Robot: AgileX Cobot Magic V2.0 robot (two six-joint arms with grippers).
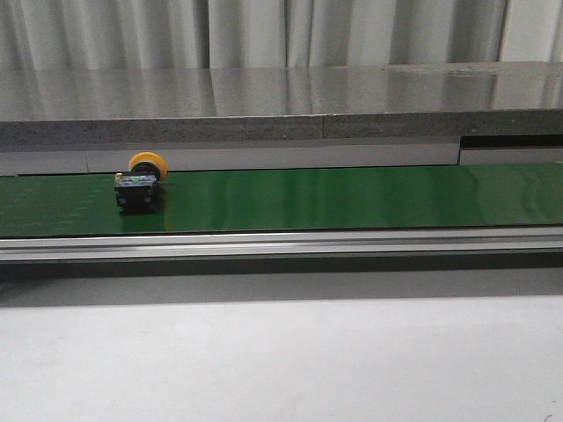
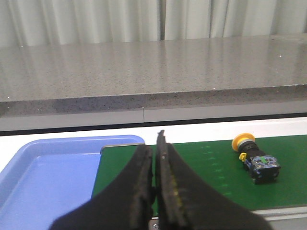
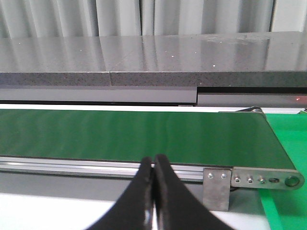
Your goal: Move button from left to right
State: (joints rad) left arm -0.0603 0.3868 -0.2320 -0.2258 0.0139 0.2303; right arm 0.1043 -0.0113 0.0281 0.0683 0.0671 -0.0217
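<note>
The button [image 1: 139, 181], a yellow-orange cap on a black boxy body, lies on its side on the green conveyor belt [image 1: 352, 198] toward the left. The left wrist view shows the same button [image 2: 256, 158] on the belt, apart from my left gripper [image 2: 154, 146], whose black fingers are shut with nothing between them. My right gripper [image 3: 154, 160] is also shut and empty, hovering before the belt's near rail [image 3: 72, 164]. Neither gripper appears in the front view.
A blue tray [image 2: 43, 177] sits at the belt's left end. A grey stone ledge [image 1: 264, 105] runs behind the belt, curtains beyond it. A metal bracket [image 3: 216, 187] and roller end plate [image 3: 268, 180] mark the belt's right end, with a green surface [image 3: 288, 143] past it.
</note>
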